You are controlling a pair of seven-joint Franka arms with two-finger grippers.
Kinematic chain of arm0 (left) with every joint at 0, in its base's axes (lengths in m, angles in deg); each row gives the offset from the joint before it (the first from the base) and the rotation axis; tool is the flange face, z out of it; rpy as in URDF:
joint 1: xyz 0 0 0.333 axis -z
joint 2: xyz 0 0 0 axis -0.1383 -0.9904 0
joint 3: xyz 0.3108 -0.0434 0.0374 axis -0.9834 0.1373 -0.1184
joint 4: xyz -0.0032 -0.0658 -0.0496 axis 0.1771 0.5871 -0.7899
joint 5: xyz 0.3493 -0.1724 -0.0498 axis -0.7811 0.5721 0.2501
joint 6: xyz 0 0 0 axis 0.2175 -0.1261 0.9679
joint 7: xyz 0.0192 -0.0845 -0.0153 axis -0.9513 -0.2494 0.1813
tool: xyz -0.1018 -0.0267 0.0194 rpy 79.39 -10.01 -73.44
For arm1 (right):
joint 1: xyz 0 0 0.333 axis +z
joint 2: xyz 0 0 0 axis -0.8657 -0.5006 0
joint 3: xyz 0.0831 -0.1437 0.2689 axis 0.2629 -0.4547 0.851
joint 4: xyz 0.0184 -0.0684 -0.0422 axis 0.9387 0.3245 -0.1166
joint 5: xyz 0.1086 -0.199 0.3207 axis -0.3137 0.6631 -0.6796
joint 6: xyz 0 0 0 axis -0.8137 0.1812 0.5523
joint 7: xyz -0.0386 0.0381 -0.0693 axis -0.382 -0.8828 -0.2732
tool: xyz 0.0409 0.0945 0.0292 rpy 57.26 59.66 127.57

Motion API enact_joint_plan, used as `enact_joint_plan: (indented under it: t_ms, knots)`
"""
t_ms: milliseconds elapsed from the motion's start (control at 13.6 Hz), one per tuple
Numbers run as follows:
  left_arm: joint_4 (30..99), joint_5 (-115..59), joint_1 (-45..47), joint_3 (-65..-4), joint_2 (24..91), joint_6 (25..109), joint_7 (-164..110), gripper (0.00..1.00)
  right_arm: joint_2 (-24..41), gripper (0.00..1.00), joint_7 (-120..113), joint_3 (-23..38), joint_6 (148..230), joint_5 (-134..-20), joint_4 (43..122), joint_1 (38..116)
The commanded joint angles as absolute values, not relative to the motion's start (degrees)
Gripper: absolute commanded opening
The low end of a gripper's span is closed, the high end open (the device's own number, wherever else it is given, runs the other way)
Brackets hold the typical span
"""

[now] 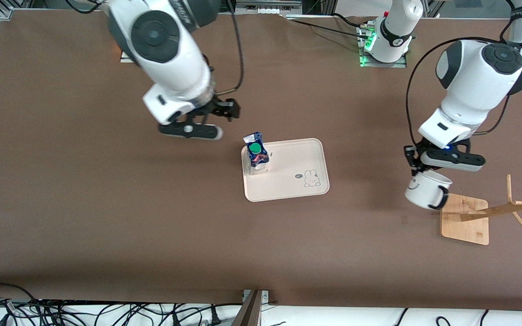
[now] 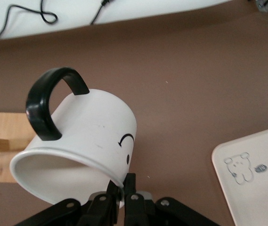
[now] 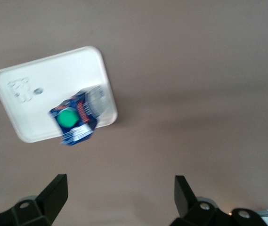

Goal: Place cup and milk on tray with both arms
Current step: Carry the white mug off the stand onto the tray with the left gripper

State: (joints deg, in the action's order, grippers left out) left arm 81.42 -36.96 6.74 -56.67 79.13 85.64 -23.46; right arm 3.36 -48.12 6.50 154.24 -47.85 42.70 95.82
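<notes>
The left gripper [image 1: 417, 168] pinches the cup [image 1: 425, 189] by its rim, over the table near the bamboo stand [image 1: 465, 218]. The tray [image 1: 288, 181], with the milk [image 1: 257, 152] at its edge, lies near the table's middle. The right gripper [image 1: 210, 118] hangs spread beside it.

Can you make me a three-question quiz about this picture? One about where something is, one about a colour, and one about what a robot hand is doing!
1. Where is the milk?
A. on the tray
B. on the bamboo stand
C. inside the cup

2. What colour is the milk's round cap?
A. red
B. green
C. yellow

3. What is the left gripper doing?
A. hanging open with nothing in it
B. holding the milk
C. gripping the cup by its rim

Answers:
1. A, the carton stands on the tray's edge toward the right arm's end of the table.
2. B, the cap shows green on the dark blue top.
3. C, its fingers pinch the cup's rim, up over the table beside the bamboo stand; the right gripper hangs open over the table near the tray.
</notes>
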Motion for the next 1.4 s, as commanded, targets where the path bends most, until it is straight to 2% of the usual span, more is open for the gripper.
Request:
enact_joint_plan:
  t_ms: [0,221,368,516,810,1031,1326]
  knots:
    - [74.5,-35.7,12.0,-56.7,75.4,74.8,-29.1,0.00,6.4,1.00,-43.1,1.7,150.2,-47.4,43.8,94.2]
    - [64.9,-35.5,18.9,-56.7,66.7,61.0,-29.5,0.00,10.1,1.00,-42.1,-6.5,148.9,-47.4,43.7,93.5]
    - [60.2,-29.3,21.8,-56.7,61.3,57.0,-33.5,0.00,12.3,1.00,-39.7,-11.8,148.9,-47.4,43.7,94.8]
    - [58.0,-21.4,22.6,-56.7,57.8,56.4,-36.1,0.00,12.4,1.00,-39.1,-13.5,149.2,-47.5,43.7,94.1]
    - [50.0,-21.0,26.8,-56.8,49.1,52.7,-41.4,0.00,13.1,1.00,-22.1,-16.2,148.0,-46.3,43.8,91.8]
    - [48.6,-21.0,27.1,-56.8,46.8,52.7,-42.0,0.00,12.6,1.00,-8.5,-18.2,148.5,-46.0,43.8,90.9]
    - [46.0,-21.0,27.6,-57.4,43.7,52.6,-45.5,0.00,12.4,1.00,-5.1,-17.9,148.2,-46.1,44.2,89.7]
